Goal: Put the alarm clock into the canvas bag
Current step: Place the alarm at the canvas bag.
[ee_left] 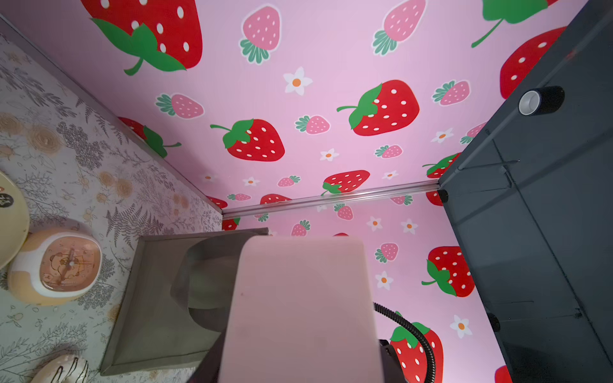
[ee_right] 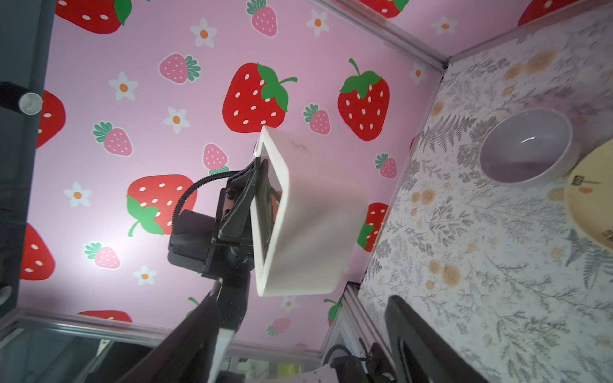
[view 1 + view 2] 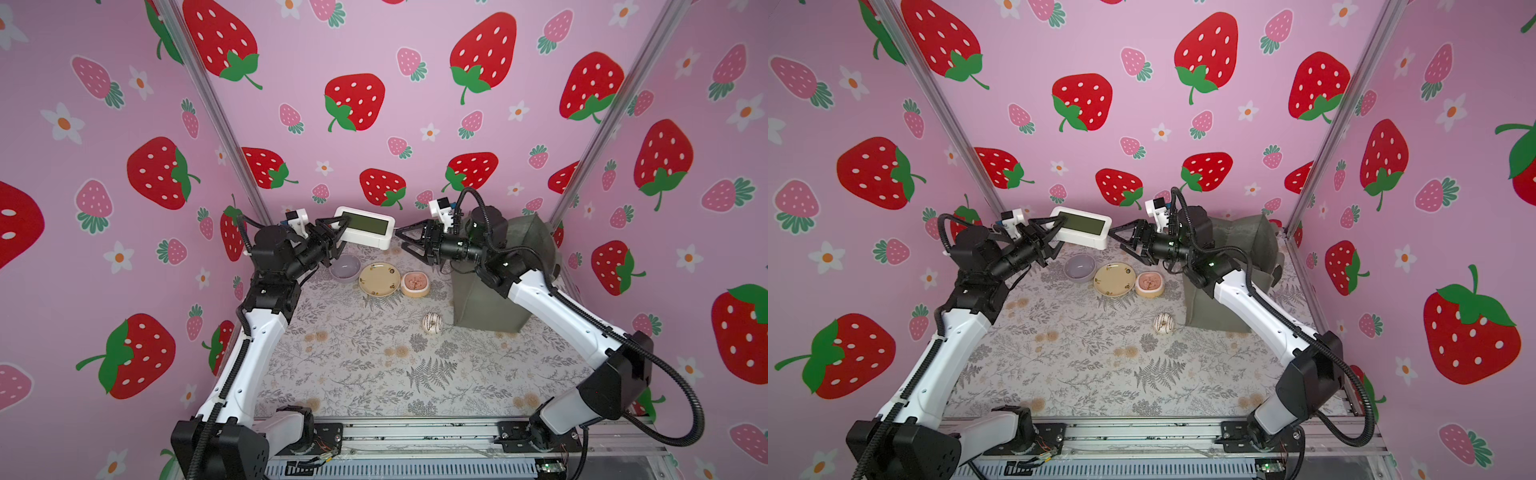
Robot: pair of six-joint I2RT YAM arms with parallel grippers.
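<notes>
Your left gripper (image 3: 340, 229) clamps one end of the alarm clock (image 3: 368, 226), aloft, well apart from the canvas bag (image 3: 478, 307). Your right gripper (image 3: 401, 241) gapes just beside it. Release early and it may fall onto the plate (image 3: 379, 279).

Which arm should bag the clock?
Probably right: the canvas bag stands by that arm; the open right gripper is at the free end of the white alarm clock; left gripper holds the other.
</notes>
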